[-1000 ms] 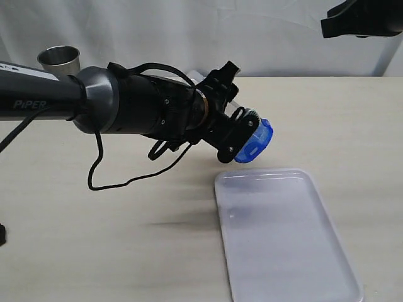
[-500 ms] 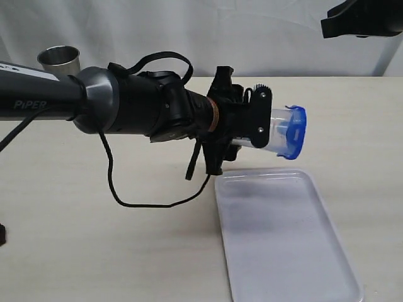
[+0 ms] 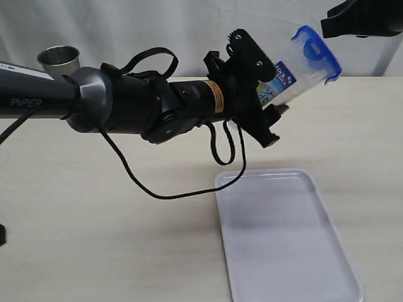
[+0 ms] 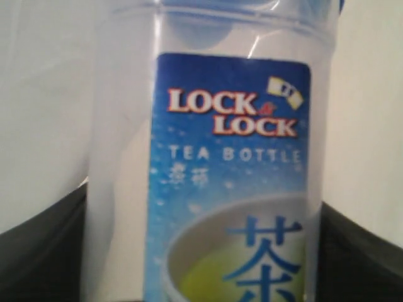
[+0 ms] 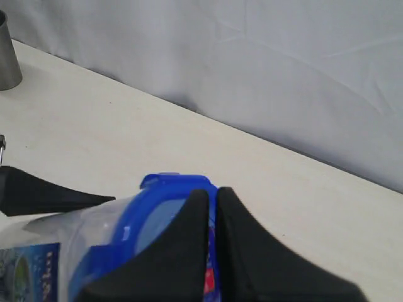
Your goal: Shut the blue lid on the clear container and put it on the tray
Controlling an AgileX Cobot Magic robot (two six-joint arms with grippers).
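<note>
My left gripper (image 3: 267, 88) is shut on the clear container (image 3: 286, 78) and holds it in the air above the table, tilted with its top up and to the right. The blue lid (image 3: 317, 50) sits on the container's top. In the left wrist view the container (image 4: 208, 157) with its blue tea label fills the frame between the dark fingers (image 4: 38, 251). My right gripper (image 5: 212, 196) is shut with nothing in it, just in front of the blue lid (image 5: 157, 207); whether it touches the lid I cannot tell. The white tray (image 3: 283, 233) lies below, at the front right.
A grey steel cup (image 3: 58, 60) stands at the back left of the table, also seen in the right wrist view (image 5: 6, 56). The left arm's black cable (image 3: 164, 189) dangles down near the tray's left rim. A white cloth backdrop hangs behind the table.
The left arm has turned its wrist and lifted the container, from lid pointing down, through level, to tilted upward near the right gripper. The right gripper has not moved.
</note>
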